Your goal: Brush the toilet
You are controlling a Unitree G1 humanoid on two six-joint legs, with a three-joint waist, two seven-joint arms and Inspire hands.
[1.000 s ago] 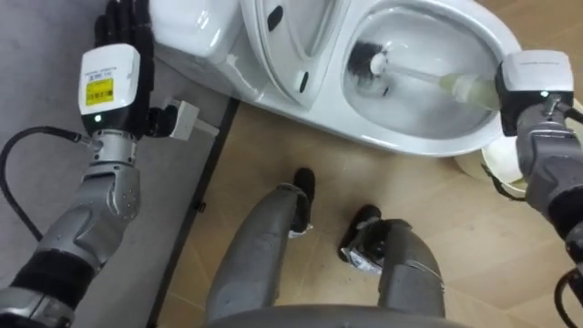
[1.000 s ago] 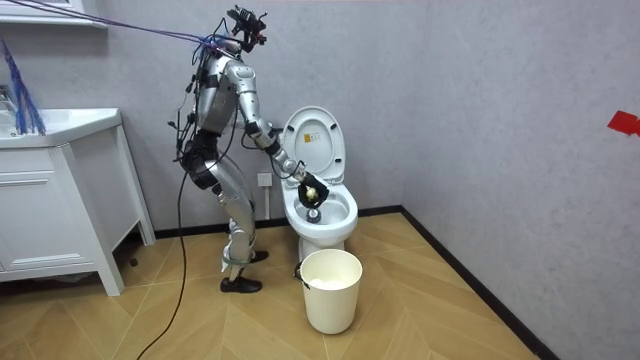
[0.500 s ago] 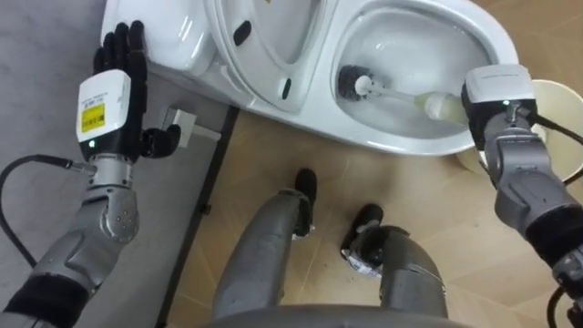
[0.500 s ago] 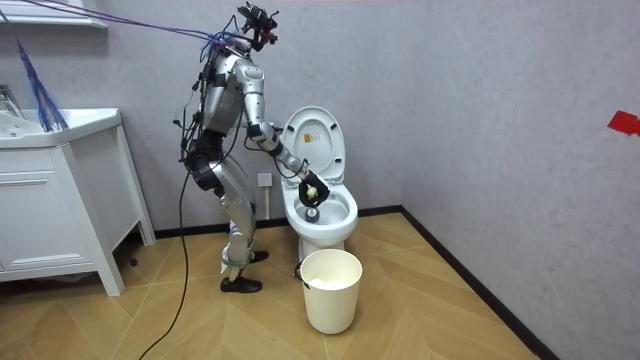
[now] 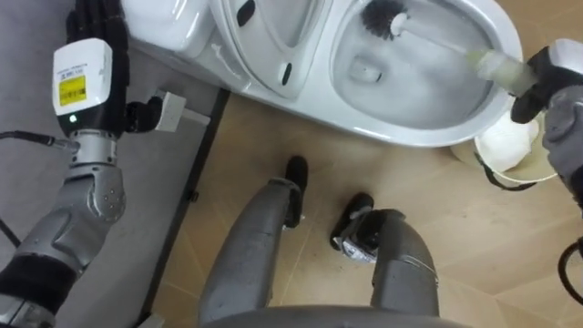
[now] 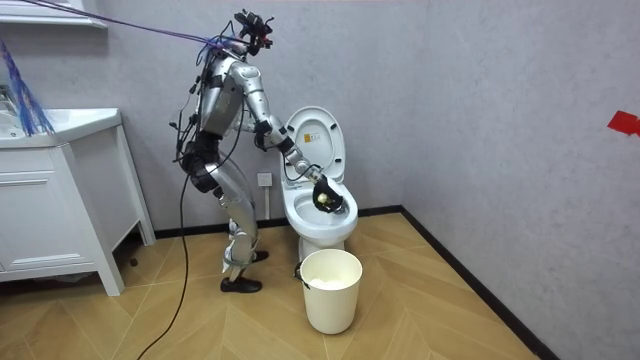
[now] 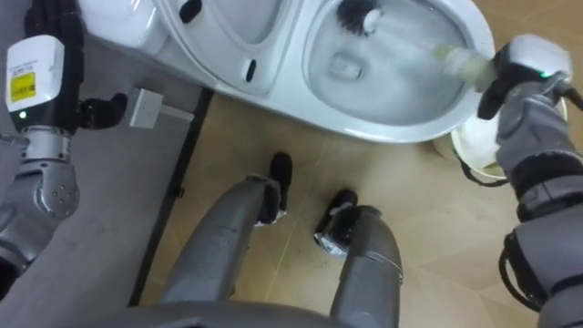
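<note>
Left eye view gives me the toilet across the top of the scene with its lid raised. The toilet brush lies inside the bowl. Its dark bristle head sits at the far side of the bowl, close under the rim, though I cannot tell whether it touches the porcelain. Its pale handle runs rightward and nearer, crossing above the right rim. My right hand is at that rim, fingers curled tight round the end of the handle, just above a white bin that stands on the wooden floor beside the toilet. My left hand is up on the far left with its back toward the camera, fingers straight and together, holding nothing. It is beside the cistern, and its thumb is near a wall socket. Room view shows me the robot standing on the room view's left of the toilet, knees bent. Its right arm stretches down and out into the bowl, where the hand holds the brush. The bin stands on the floor in front of the toilet, and a white cabinet is well apart on the room view's left.
</note>
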